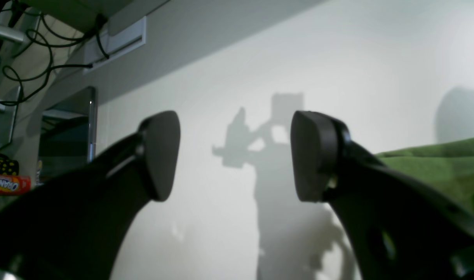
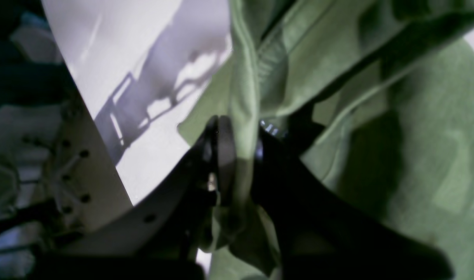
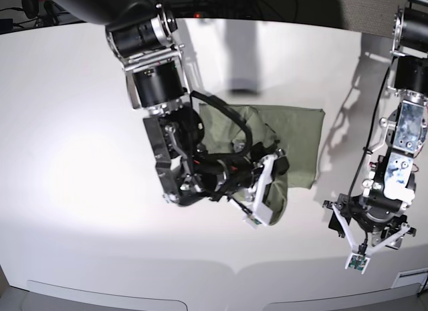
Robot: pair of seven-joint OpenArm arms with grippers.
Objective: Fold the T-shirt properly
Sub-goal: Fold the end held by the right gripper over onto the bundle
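Over the middle of the table (image 3: pixel 67 157), the right gripper (image 2: pixel 241 155) is pinching a fold of the T-shirt (image 3: pixel 297 134), while the left gripper (image 1: pixel 235 155) is hanging spread and empty well off to the shirt's side.

Robot lab, white table (image 3: pixel 80 157), loose cables (image 1: pixel 35 50)

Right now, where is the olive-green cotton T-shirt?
In the base view the olive-green cotton T-shirt lies right of centre on the white table; the right gripper pinches a raised fold, while the open left gripper stands apart.
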